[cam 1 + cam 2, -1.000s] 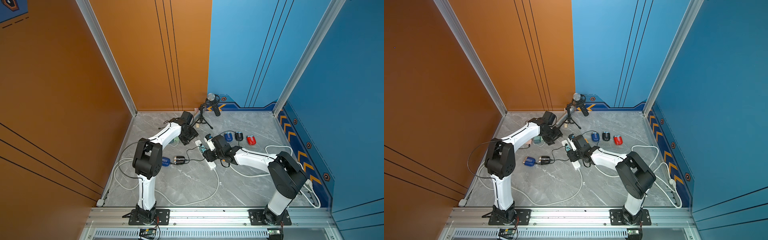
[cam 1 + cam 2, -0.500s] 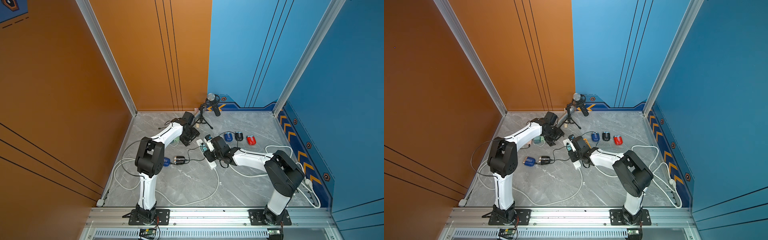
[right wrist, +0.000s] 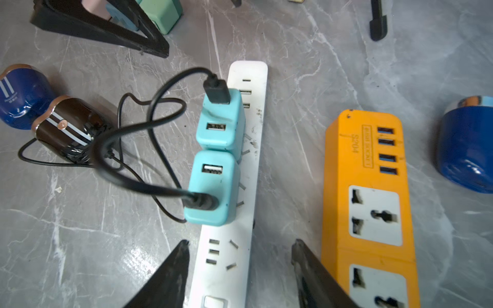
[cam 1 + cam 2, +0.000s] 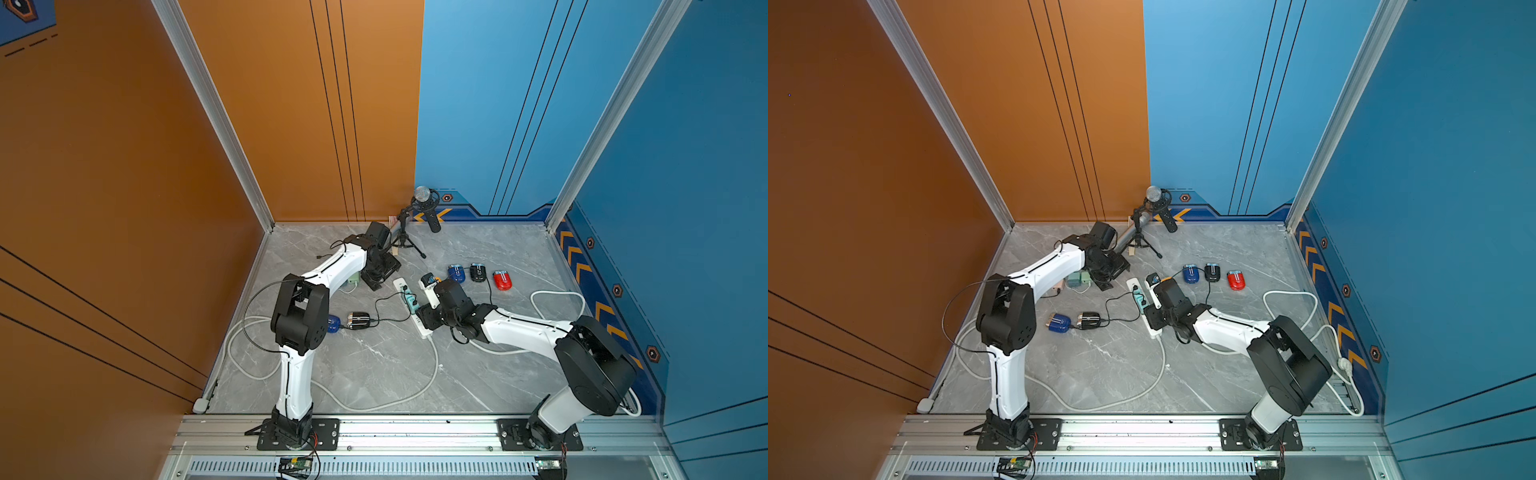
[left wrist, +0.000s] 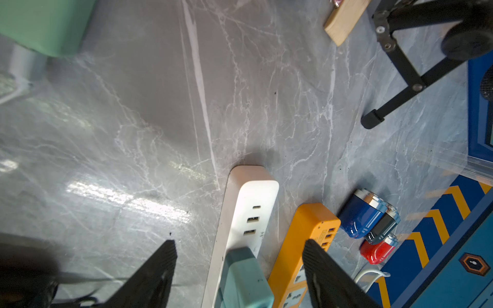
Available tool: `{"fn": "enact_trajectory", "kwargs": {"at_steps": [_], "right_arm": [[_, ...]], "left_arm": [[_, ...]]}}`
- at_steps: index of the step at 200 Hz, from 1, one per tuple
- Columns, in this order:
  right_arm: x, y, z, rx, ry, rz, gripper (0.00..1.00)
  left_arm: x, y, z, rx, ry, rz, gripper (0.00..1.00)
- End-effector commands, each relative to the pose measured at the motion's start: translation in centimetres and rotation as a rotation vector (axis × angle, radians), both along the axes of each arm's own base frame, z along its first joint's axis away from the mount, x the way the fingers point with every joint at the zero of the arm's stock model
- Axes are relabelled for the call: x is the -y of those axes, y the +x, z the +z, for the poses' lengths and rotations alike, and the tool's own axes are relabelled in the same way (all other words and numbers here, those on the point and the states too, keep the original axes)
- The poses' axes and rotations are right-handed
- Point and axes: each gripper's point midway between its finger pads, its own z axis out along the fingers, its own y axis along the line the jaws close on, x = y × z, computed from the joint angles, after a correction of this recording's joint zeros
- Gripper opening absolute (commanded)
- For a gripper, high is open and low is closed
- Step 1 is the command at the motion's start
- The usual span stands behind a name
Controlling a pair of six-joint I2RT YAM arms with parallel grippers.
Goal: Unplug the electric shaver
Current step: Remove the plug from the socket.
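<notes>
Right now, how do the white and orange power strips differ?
The white power strip is slimmer and carries two teal chargers; the orange power strip is wider, its visible sockets empty. The white one sits below the open right gripper; the orange one beside it. Both lie flat.

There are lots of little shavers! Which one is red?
The red shaver ends the row of three, on the side toward the chevron-striped wall. Beside it lies a black shaver, then a blue shaver.
</notes>
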Motion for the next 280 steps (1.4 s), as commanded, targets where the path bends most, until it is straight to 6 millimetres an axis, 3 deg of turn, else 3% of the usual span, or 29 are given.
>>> {"fn": "enact_trajectory", "kwargs": {"at_steps": [1,62,152,177,219,280], "right_arm": [[0.5,0.6,-0.6,0.041,-0.031,-0.004,0.6],[-1.2,2.4,-0.7,0.15,-0.021,-0.056,0.58],[-3.5,2.7,-1.2,0.129,0.06,-0.026,0.57],[-3.6,3.1,-1.9,0.117,0.036,-0.039,0.52],[-4.4,3.1,-1.4,0.133,0.075,-0.01,0.39],[-5.5,1.4,-1.3,0.138,0.082,0.085,0.3]], "left_arm": [[0.3,-0.1,-0.7,-0.031,0.006,0.004,0.78],[0.0,-0.3,-0.9,-0.043,0.002,0.019,0.77],[-0.2,-0.4,-0.8,-0.048,-0.002,0.04,0.77],[0.0,-0.1,-0.5,-0.037,-0.001,0.041,0.77],[0.2,-0.2,-0.5,-0.034,0.013,0.047,0.76],[0.4,-0.7,-1.0,-0.097,-0.003,0.078,0.76]]}}
